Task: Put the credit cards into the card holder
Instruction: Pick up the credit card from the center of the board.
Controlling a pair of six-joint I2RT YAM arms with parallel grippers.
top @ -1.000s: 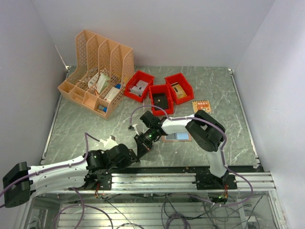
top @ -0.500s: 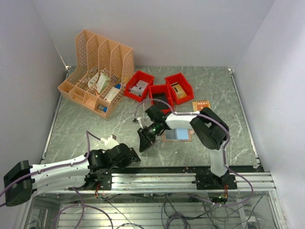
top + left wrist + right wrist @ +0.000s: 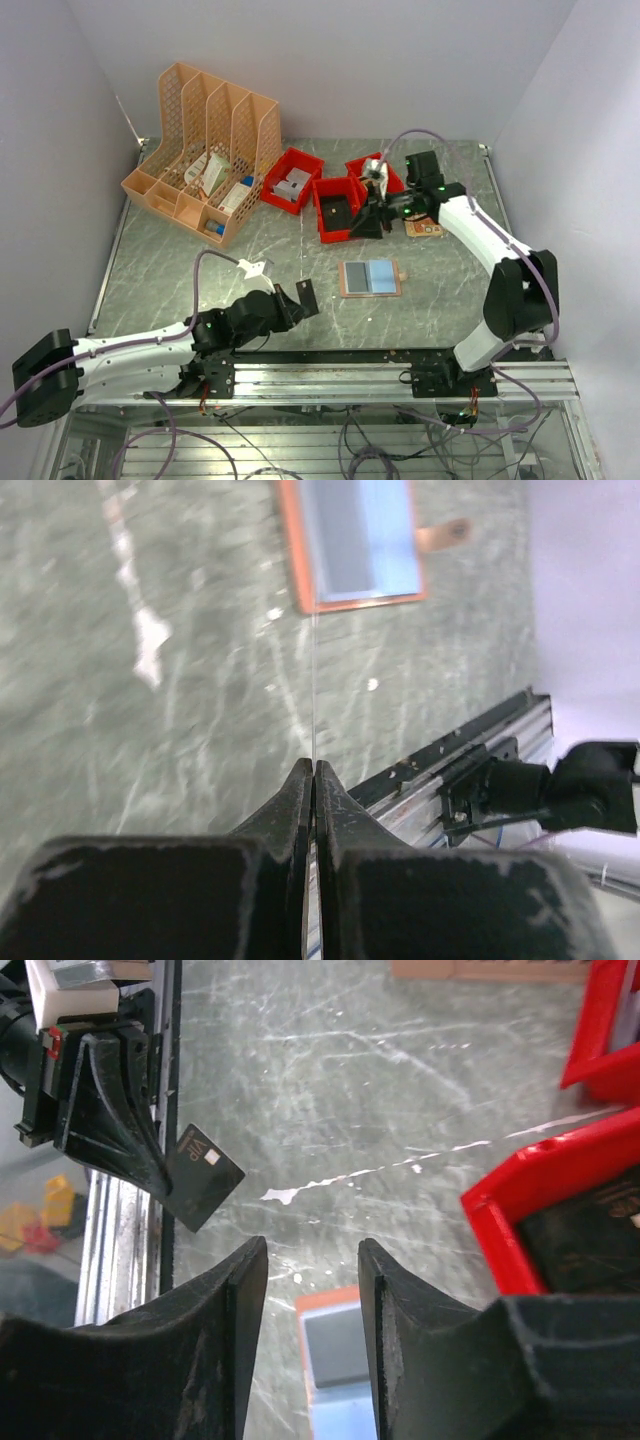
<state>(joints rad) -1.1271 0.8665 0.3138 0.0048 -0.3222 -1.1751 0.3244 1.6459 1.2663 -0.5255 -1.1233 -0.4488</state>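
The desk [image 3: 200, 270] has a glossy grey-green marbled top with pale veining. It carries bright glare streaks [image 3: 380, 1170] from overhead light, and a thin metal strip [image 3: 112, 262] edges its left side. Plain matt pale walls close it in on three sides: the back wall [image 3: 350, 70], the left wall [image 3: 50, 150] and the right wall [image 3: 590, 150], all evenly lit and meeting in straight corners. A silver aluminium rail [image 3: 340, 380] runs along the near edge of the desk, and below it loose cables [image 3: 350, 440] lie in loops inside a metal frame.
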